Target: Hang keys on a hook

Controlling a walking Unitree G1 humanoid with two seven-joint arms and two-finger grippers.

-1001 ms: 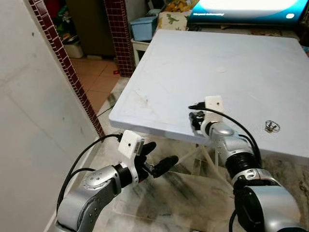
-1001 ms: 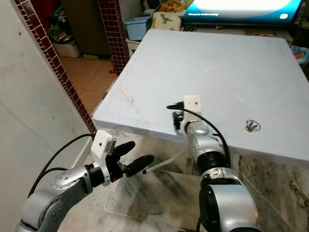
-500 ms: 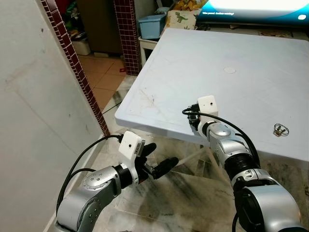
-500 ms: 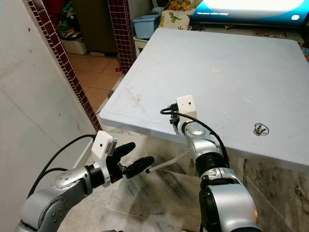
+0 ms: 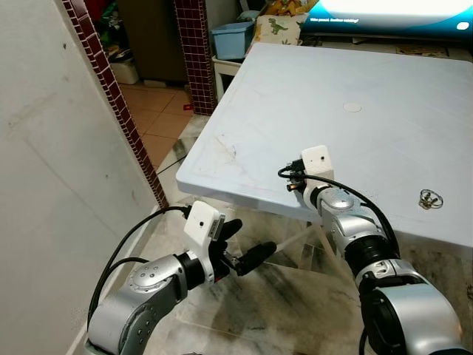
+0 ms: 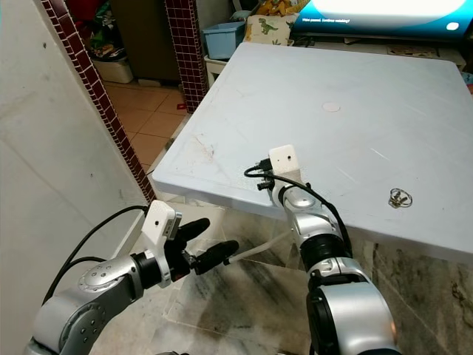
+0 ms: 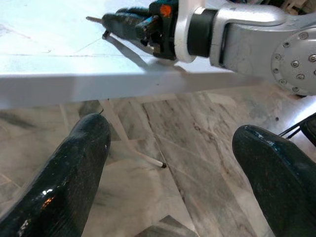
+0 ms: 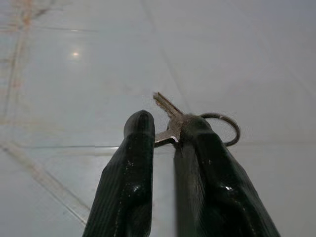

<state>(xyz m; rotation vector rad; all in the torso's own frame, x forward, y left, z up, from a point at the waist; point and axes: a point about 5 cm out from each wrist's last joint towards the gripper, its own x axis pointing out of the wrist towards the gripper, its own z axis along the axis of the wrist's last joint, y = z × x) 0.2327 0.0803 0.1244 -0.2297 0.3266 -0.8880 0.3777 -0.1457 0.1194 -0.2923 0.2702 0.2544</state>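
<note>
My right gripper is shut on a silver key whose ring sticks out beside one finger. That gripper hovers just over the white table near its front edge, the key's tip pointing away from the arm. The left wrist view catches the key's tip above the table edge. My left gripper is open and holds nothing, higher up and in front of the table edge, over the marble floor. A second small bunch of metal rings lies on the table to the right.
A plain grey wall with a dark red tiled edge stands close on the left. Marble floor and the table's thin white legs lie below. A blue bin and a lit screen sit beyond the table.
The camera has swung since a second ago, so the table sits further right in view. Both arms hold nearly the same pose; the right gripper stays shut on the key.
</note>
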